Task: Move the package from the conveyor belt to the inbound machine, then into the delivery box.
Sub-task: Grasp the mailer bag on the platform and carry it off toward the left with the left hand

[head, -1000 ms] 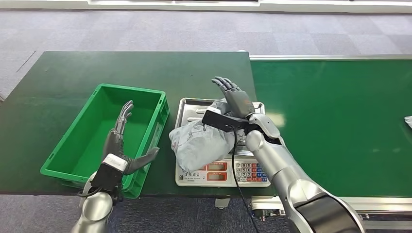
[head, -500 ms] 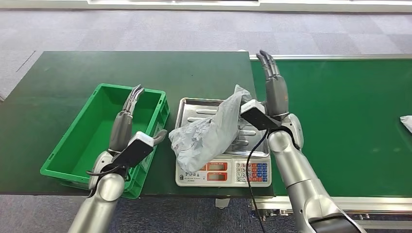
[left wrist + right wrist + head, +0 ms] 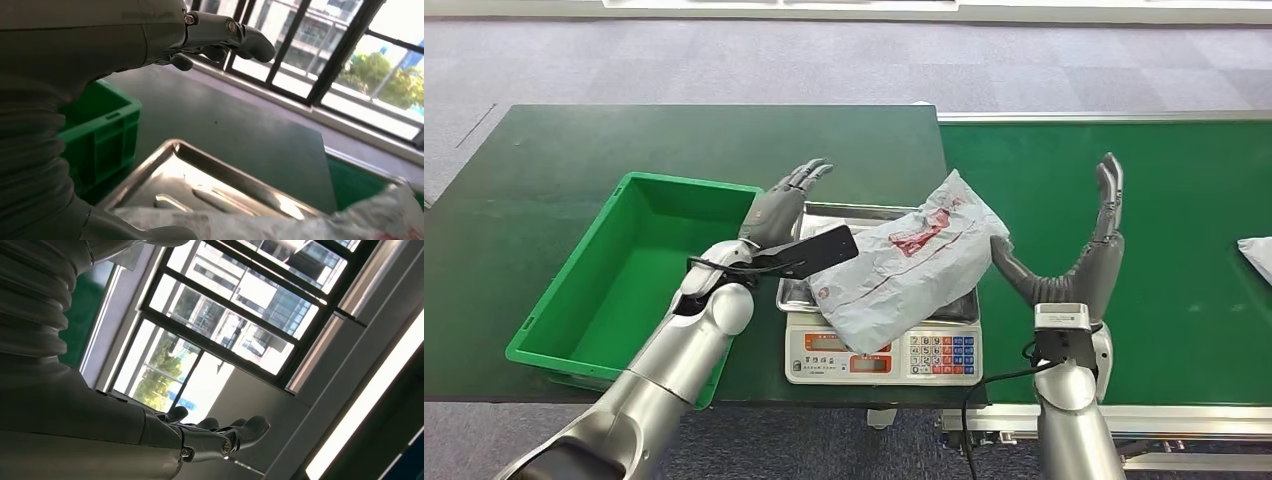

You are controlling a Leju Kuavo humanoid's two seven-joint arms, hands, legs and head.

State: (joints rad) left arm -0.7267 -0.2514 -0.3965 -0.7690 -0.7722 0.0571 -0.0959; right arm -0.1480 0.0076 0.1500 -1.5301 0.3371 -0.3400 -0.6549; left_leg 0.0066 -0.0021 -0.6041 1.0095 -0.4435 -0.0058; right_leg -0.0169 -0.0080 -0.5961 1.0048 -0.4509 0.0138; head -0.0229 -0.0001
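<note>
Both hands are being held unclenched, nothing grasped: the left hand [image 3: 782, 205] is being held open at the steel tray's [image 3: 816, 215] far left corner, the right hand [image 3: 1092, 262] is being raised upright over the conveyor belt [image 3: 1184, 190]. Between them, the package [image 3: 909, 258], a crinkled grey plastic mailer with red print, is lying slanted across the shiny rectangular tray of the scale [image 3: 882, 352], just beside the left hand's fingers [image 3: 810, 173]. Outward of the left hand, the green ribbed plastic box [image 3: 564, 318] is sitting with nothing inside it
</note>
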